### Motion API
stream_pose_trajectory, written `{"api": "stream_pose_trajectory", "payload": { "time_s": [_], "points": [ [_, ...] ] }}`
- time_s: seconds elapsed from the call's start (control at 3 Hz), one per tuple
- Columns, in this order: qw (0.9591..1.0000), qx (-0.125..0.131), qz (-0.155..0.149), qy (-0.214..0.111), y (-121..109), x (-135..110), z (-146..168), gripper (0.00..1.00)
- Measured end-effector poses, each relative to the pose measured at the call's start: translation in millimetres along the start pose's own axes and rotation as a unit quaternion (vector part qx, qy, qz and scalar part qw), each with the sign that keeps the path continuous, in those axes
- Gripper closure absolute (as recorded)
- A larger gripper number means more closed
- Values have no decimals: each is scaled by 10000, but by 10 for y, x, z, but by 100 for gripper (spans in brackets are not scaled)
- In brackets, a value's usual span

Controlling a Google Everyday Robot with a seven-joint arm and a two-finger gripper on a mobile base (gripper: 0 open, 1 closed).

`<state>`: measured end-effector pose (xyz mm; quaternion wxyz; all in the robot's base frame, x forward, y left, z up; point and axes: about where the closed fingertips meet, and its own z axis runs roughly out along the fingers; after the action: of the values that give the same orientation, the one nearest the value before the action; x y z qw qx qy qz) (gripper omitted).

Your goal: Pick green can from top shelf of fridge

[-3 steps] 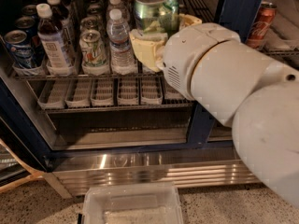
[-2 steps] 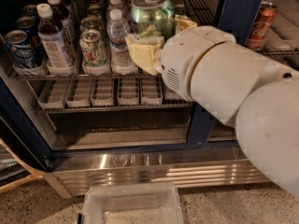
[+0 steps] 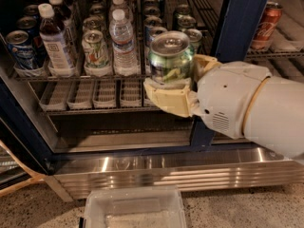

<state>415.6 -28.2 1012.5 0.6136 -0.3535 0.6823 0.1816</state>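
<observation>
My gripper [image 3: 183, 82], in front of the fridge [image 3: 237, 27], clasps the green can [image 3: 170, 56] upright between cream fingers [image 3: 166, 99]. The can has a shiny dark-green body and a silver top facing up, and sits just before the top shelf [image 3: 71, 78].

1. The top shelf [image 3: 102, 78] carries a water bottle [image 3: 124, 44], a whitish can [image 3: 95, 49] and a blue can [image 3: 21, 49].
2. The floor [image 3: 237, 213] bears a clear bin [image 3: 133, 208].
3. The gripper [image 3: 176, 79] clasps the green can [image 3: 170, 56] in front of that shelf.

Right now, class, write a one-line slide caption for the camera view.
The gripper, shut on the green can, holds it in front of the top shelf of the open fridge.
</observation>
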Motion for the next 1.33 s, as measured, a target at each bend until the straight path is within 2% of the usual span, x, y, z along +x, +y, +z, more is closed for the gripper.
{"api": "stream_pose_trajectory", "payload": {
  "time_s": [0.33, 0.67, 1.0, 1.33],
  "points": [
    [9987, -468, 117, 133, 54, 152, 107, 100],
    [9987, -468, 117, 133, 54, 152, 107, 100],
    [9976, -670, 137, 111, 142, 159, 139, 100],
    [9909, -1343, 60, 52, 471, 82, 208, 100]
  ]
}}
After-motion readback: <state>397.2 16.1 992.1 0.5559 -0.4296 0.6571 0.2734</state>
